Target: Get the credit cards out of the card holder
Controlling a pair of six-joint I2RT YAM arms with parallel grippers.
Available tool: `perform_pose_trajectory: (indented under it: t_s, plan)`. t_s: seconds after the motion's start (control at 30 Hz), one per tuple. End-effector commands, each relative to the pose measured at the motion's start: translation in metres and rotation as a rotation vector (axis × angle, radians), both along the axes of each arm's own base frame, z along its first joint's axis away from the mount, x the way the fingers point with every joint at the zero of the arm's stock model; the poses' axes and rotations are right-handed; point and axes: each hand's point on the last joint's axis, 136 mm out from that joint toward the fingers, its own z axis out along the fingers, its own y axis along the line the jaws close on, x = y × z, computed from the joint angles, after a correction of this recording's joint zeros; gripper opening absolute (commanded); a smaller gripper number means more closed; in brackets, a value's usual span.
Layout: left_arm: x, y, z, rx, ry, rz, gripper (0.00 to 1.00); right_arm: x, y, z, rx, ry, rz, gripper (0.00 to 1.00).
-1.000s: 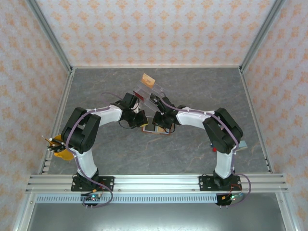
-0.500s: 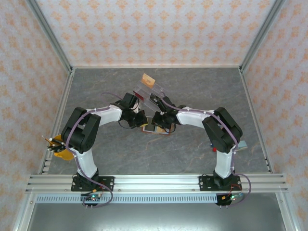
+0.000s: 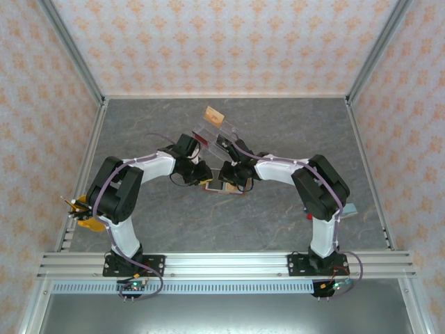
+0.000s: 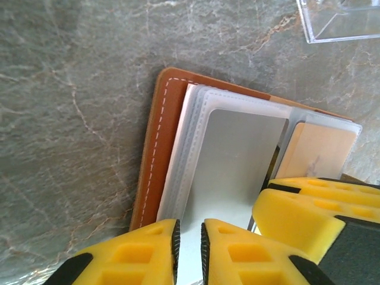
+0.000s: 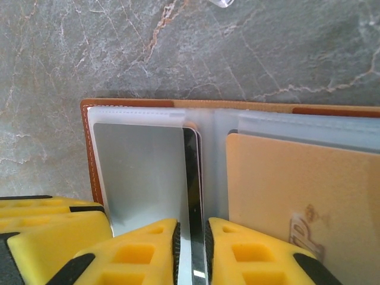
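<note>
The card holder (image 3: 224, 186) lies open near the middle of the table (image 3: 278, 125), well away from every edge, with both arms bent in over it. From above it is a small patch between the wrists.

The wrist views show more:
- **Holder:** it has a brown stitched cover and clear sleeves.
- **Cards:** a silver-grey card (image 5: 139, 178) lies in one sleeve and a tan-orange card (image 5: 285, 202) in the next.

**Right wrist view:** the right gripper (image 5: 191, 249) is part open around a thin black card (image 5: 193, 178), seen edge-on at the fold.

**Left wrist view:** the left gripper (image 4: 189, 252) hangs over the holder's pale sleeve. Its jaws are a narrow slit apart, and I cannot tell whether they grip anything.

Just beyond the holder, toward the far edge, sits a clear tray (image 3: 215, 132).
</note>
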Motion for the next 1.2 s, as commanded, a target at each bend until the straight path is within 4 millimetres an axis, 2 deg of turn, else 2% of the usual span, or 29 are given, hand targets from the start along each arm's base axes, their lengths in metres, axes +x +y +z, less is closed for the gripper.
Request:
perform_pose_trajectory:
  t_s: [0.0,0.1,0.23,0.57,0.77,0.97,1.17]
  plan:
    - [0.003,0.01,-0.004,0.072,-0.002,0.003,0.2,-0.002,-0.006,-0.013,-0.027,0.021,-0.002,0.2]
    - [0.003,0.015,-0.007,0.104,-0.004,0.002,0.18,-0.003,-0.006,-0.014,-0.027,0.023,0.0,0.19]
    - [0.001,0.009,-0.012,0.071,0.017,-0.007,0.15,-0.003,-0.003,-0.013,-0.012,0.023,0.007,0.18]
    - [-0.012,0.014,-0.031,0.094,0.077,-0.002,0.1,0.0,0.017,0.008,0.15,-0.016,0.038,0.16]
    - [-0.019,0.022,-0.042,0.109,0.118,0.025,0.06,0.002,0.02,0.023,0.224,-0.062,0.038,0.14]
    - [-0.022,0.021,-0.045,0.075,0.134,0.032,0.05,0.002,0.025,0.036,0.288,-0.097,0.053,0.11]
    - [-0.023,0.019,-0.046,0.053,0.142,0.036,0.04,0.002,0.027,0.037,0.308,-0.11,0.056,0.09]
